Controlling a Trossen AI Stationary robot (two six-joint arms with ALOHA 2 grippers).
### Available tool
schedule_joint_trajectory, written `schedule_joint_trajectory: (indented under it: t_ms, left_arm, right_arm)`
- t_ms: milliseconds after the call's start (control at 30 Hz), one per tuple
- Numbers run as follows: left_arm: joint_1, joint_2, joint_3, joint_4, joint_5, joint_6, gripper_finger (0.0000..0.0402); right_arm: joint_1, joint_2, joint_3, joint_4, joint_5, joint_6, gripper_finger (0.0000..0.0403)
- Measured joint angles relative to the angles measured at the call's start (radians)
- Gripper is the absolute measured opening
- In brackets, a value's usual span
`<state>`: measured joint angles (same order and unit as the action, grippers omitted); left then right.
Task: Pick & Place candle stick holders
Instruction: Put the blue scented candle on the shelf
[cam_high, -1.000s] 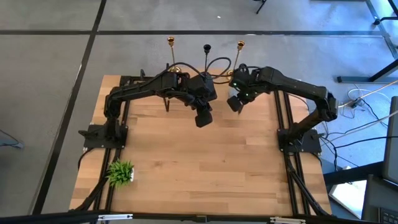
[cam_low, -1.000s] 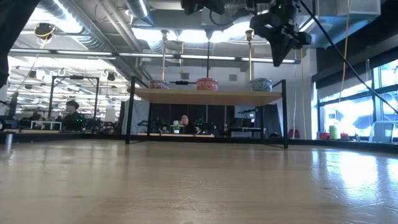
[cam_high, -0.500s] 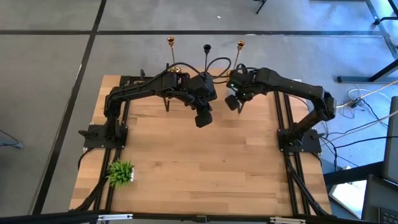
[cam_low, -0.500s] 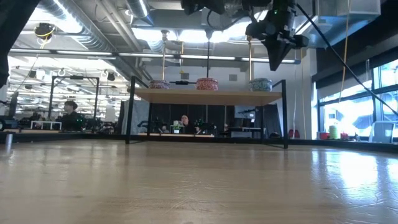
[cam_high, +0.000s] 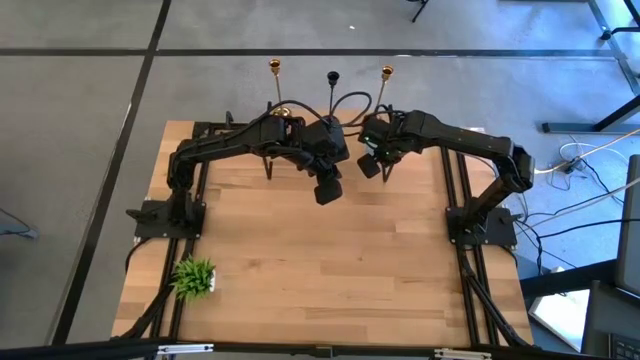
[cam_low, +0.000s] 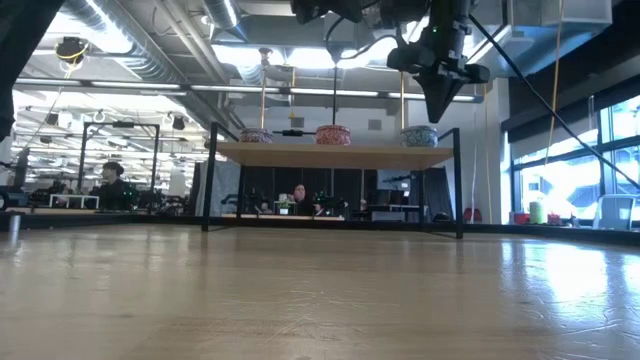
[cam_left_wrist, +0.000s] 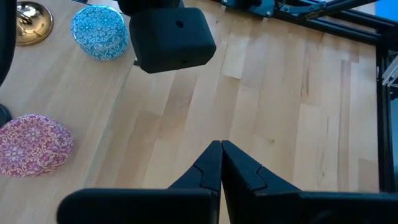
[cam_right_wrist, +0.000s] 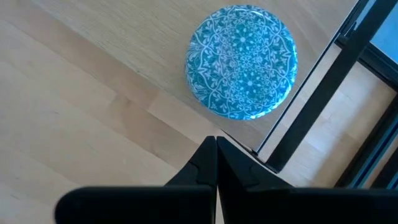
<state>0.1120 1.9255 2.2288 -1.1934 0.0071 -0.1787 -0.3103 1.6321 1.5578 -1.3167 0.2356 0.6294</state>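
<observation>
Three candle stick holders stand upright on their round bases on a raised wooden shelf (cam_low: 330, 153) at the table's far edge: a gold one (cam_high: 274, 67), a black one (cam_high: 333, 76) and a second gold one (cam_high: 386, 72). In the low view they rise behind three round tins (cam_low: 333, 134). My left gripper (cam_high: 326, 190) is shut and empty, in the air just near of the black holder. My right gripper (cam_high: 370, 165) is shut and empty, pointing down above the teal tin (cam_right_wrist: 242, 61), close to the right gold holder (cam_low: 402, 90).
A teal tin (cam_left_wrist: 99, 32), a pink tin (cam_left_wrist: 34, 146) and a gold holder's base (cam_left_wrist: 31, 14) sit on the shelf. A small green plant (cam_high: 194, 277) stands at the table's near left. Black frame rails (cam_high: 455, 190) run along the table's sides.
My right gripper has gone a little toward the table's left along the far shelf, staying shut, and now points more straight down.
</observation>
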Motion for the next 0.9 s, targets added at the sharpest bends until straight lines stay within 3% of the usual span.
schedule_joint_trajectory:
  t_ms: [900]
  left_arm:
    - [0.001, 0.000, 0.000, 0.000, 0.001, 0.002, 0.0002]
  right_arm:
    - [0.000, 0.016, 0.000, 0.042, 0.030, 0.047, 0.0000]
